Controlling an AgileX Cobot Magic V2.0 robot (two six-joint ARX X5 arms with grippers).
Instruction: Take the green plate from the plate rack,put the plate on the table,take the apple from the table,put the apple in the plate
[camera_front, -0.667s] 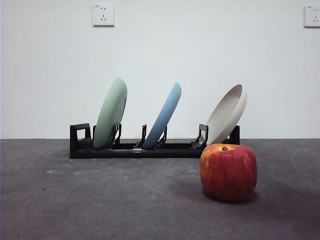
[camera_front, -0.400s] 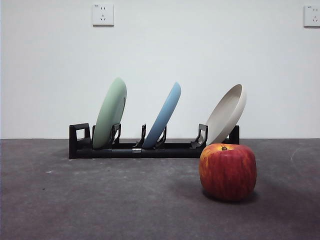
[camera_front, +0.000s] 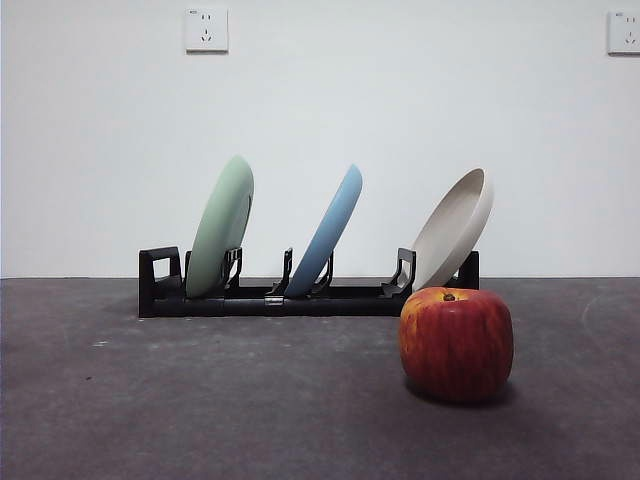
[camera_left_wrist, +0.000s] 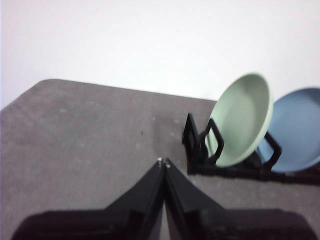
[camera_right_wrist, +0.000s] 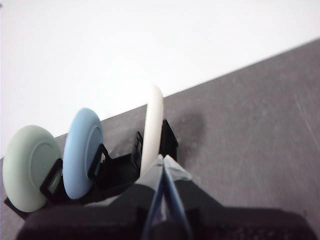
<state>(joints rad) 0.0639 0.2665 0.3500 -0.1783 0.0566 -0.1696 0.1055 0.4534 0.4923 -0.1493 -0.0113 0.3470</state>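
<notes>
On the dark worktop (camera_front: 200, 400) we note the plate rack (camera_front: 270, 298) holding the green plate (camera_front: 220, 225) upright at its end slot, the apple (camera_front: 456, 343) standing apart in front, and both the left claw (camera_left_wrist: 163, 162) and right claw (camera_right_wrist: 161, 159) closed, empty.

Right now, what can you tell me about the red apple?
The apple is big, blocky and red, with yellow-orange streaks near its top and a short brown stem poking up. Its skin looks smooth and slightly shiny. It stands upright on the dark grey table, in front of the black plate rack near the beige plate. Nothing holds or touches it except the table.
</notes>
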